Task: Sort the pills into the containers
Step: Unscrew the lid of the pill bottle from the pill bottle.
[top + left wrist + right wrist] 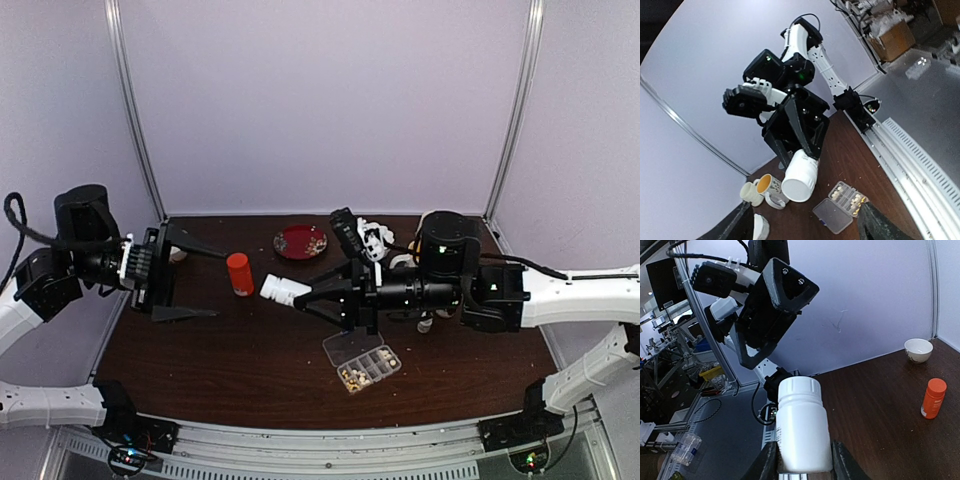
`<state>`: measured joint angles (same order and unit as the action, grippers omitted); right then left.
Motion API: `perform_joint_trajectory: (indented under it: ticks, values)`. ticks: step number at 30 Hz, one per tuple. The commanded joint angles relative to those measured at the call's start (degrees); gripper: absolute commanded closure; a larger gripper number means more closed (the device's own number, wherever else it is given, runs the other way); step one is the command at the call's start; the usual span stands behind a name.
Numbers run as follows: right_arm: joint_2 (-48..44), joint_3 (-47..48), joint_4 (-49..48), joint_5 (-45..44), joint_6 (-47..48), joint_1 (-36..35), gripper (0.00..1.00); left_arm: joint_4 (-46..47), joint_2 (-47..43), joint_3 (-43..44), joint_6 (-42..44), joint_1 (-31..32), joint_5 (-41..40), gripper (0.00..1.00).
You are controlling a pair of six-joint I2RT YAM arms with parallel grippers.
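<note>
With pills lying in the clear box on the surface, the right tool grips a white bottle sideways while the left tool gapes empty opposite its cap, so an off-centre pinch could wrench the bottle loose.

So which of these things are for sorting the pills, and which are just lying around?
For the job: organiser box, pills in it, probably the white bottle the right gripper holds.
Lying about: orange bottle, red plate, white bowl, mug.
</note>
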<state>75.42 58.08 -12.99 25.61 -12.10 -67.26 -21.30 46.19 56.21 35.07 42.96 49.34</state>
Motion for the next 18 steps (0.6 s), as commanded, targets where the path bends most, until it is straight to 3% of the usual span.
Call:
perform_joint_trajectory:
  ticks: [1, 8, 18]
  values:
    - [1.1, 2.1, -2.2, 9.0, -5.6, 0.1, 0.87, -3.7, -1.5, -1.7, 28.2, 0.6, 1.8, 0.27]
    - [3.6, 5.1, -1.0, 10.0, -5.0, 0.0, 0.87, -3.7, 0.5, -1.1, 31.2, 1.4, 0.3, 0.33]
    - [6.7, 7.9, -0.4, 11.1, -4.2, 0.1, 0.87, -2.6, 3.2, -0.2, 28.6, 2.1, -0.2, 0.38]
